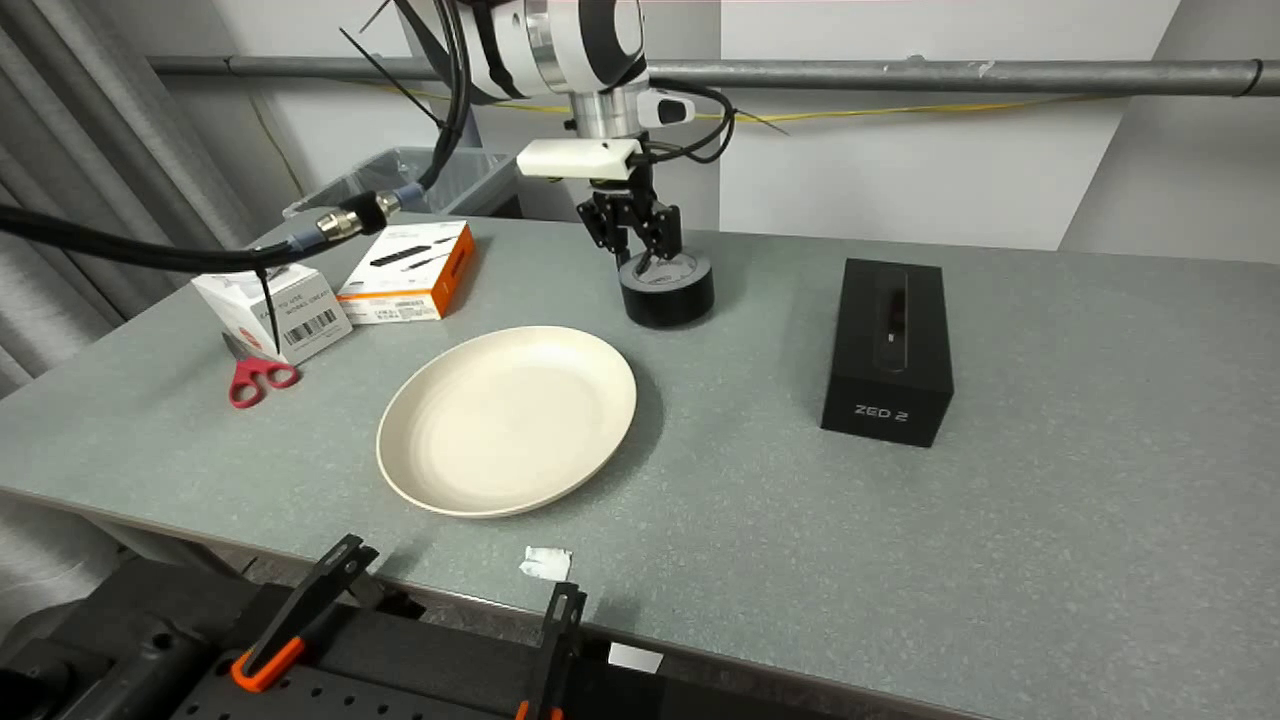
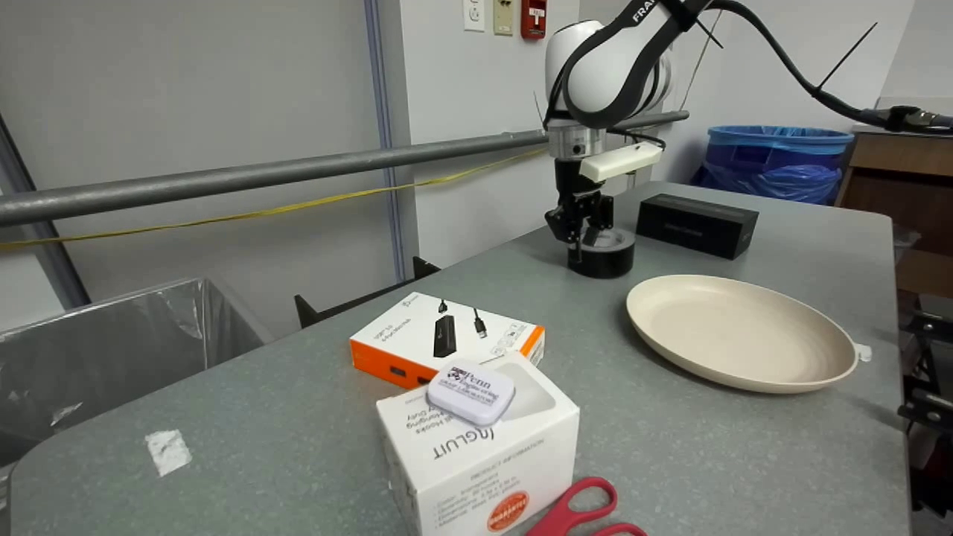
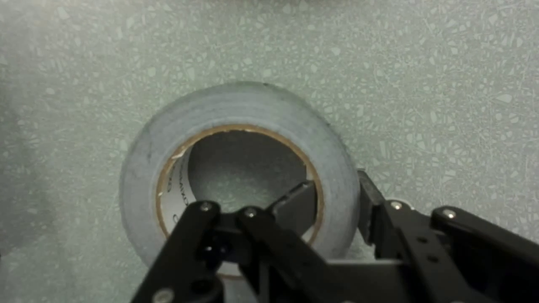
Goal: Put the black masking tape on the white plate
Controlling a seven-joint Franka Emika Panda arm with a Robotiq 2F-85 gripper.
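Observation:
The black masking tape [image 1: 672,306] is a black ring with a grey top face, near the back edge of the table. It also shows in an exterior view [image 2: 603,263] and the wrist view [image 3: 236,103]. My gripper [image 1: 634,262] points down at it. In the wrist view the gripper [image 3: 337,206] has one finger inside the hole and one outside, both against the ring's wall. The tape looks level on the table; I cannot tell if it is slightly raised. The white plate [image 1: 505,425] lies bare in front of the tape, also seen in an exterior view [image 2: 737,331].
A black ZED 2 box [image 1: 888,350] stands beyond the tape from the small boxes. A white-orange box [image 1: 405,265], a white box [image 1: 280,312] and red scissors [image 1: 262,378] lie to the left of the plate. A cable [image 1: 140,245] hangs above them.

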